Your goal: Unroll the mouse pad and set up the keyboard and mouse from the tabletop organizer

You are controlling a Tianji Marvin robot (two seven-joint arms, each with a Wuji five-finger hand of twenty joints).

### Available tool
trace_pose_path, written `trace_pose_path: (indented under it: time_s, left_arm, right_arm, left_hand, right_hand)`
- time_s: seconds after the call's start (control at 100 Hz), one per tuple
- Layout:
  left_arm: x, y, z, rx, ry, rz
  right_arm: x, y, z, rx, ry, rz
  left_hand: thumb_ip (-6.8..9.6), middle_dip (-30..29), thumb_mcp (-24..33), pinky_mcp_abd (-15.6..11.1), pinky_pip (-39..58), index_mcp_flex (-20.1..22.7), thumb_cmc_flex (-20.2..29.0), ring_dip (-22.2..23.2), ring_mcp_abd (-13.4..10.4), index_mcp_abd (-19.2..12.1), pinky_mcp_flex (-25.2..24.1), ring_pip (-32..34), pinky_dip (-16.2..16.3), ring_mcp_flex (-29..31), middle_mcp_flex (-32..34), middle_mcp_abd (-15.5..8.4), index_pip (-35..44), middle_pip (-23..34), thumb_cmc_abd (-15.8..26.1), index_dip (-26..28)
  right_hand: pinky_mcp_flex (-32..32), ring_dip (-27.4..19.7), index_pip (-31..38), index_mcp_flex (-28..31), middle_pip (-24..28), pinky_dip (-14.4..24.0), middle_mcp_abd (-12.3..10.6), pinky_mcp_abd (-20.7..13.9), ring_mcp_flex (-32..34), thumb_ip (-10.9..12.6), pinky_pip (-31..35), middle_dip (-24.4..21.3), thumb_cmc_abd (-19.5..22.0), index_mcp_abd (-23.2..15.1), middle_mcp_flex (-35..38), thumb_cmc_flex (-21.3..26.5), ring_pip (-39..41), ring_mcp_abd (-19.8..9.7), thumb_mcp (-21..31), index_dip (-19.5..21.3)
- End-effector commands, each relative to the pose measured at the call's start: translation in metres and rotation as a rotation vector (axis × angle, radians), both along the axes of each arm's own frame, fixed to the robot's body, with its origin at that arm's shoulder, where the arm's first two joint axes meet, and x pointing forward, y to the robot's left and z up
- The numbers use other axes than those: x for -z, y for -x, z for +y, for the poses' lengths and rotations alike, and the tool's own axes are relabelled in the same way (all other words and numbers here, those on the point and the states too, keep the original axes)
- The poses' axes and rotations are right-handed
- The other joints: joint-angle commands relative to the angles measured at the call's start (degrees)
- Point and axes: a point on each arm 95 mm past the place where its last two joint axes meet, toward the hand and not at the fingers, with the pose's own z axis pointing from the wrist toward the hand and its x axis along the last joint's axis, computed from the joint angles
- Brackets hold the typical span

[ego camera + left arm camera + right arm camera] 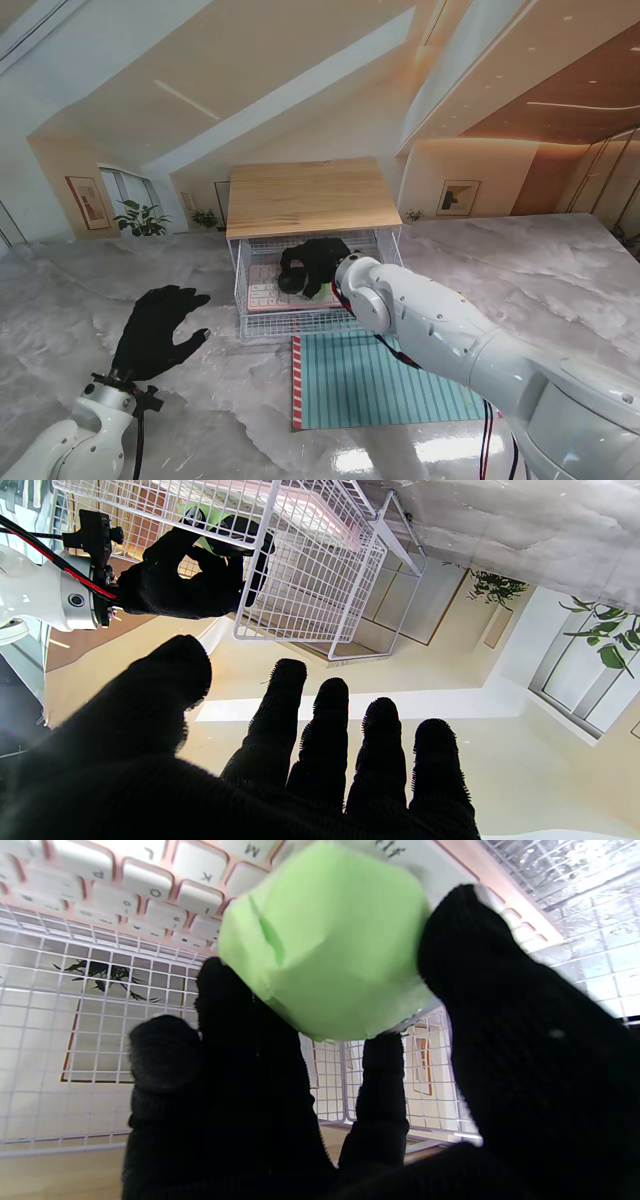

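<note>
Black fingers (380,1090) of the right hand (312,264) fill the right wrist view, and they are closed around the green mouse (325,940), with the thumb on one side and the other fingers on the opposite side. So the hand grips the mouse, inside the wire organizer (262,322), in its pulled-out drawer, in front of the wooden top (310,195). Directly beyond the mouse, under the fingertips, lies the pink and white keyboard (262,290); I cannot tell if the mouse touches the keys or is lifted a little from them.

Behind the right wrist, toward the robot, the striped mouse pad (385,385) lies flat on the table (560,280) already, just beside the front of the organizer. I judge that unrolling is finished and the step now is taking out the mouse. The next move, as I see it, calls for lifting the hand up out of the open drawer, high enough to pass the front wire edge, then placing the mouse on the pad. The keyboard is not yet taken out.

What may disturb: the wire walls are close on both sides of the hand, and the fingers could catch the mesh or drag the keyboard.

The left hand (155,330) hovers well apart from the organizer, fingers spread, holding nothing.
</note>
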Motion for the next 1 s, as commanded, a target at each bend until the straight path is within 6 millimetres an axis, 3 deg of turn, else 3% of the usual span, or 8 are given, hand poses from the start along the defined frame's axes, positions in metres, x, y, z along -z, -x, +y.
trace_pose_path:
  time_s: [0.0, 0.99]
  left_arm:
    - [0.001, 0.000, -0.003, 0.012, 0.004, 0.009]
    - [-0.004, -0.002, -0.007, 0.035, 0.018, -0.002]
  right_arm:
    - [0.002, 0.004, 0.002, -0.025, 0.004, 0.011]
    - [-0.018, 0.025, -0.003, -0.167, -0.121, 0.008]
  left_hand:
    - [0.96, 0.0, -0.2, -0.7, -0.5, -0.8, -1.4, -0.3, -0.6, 0.4, -0.3, -0.6, 0.5, -1.7, -0.8, -0.7, -0.5, 0.1, 0.6, -0.3]
    - [0.94, -0.1, -0.3, -0.6, -0.4, -0.7, -1.4, -0.3, -0.6, 0.5, -0.4, -0.6, 0.4, -1.6, -0.7, -0.7, -0.5, 0.1, 0.6, -0.3]
  right_hand:
    - [1.4, -0.2, 1.3, 1.8, 11.4, 2.1, -8.1, -3.4, 3.3, 4.4, 2.3, 4.5, 5.3, -1.7, 6.6, 12.7, 4.2, -3.4, 9.5, 0.7]
    - [1.7, -0.7, 1.1, 3.2, 11.2, 3.1, -8.7, -3.9, 3.2, 4.3, 1.2, 5.4, 6.2, -2.4, 6.3, 12.6, 4.3, -4.2, 9.5, 1.0]
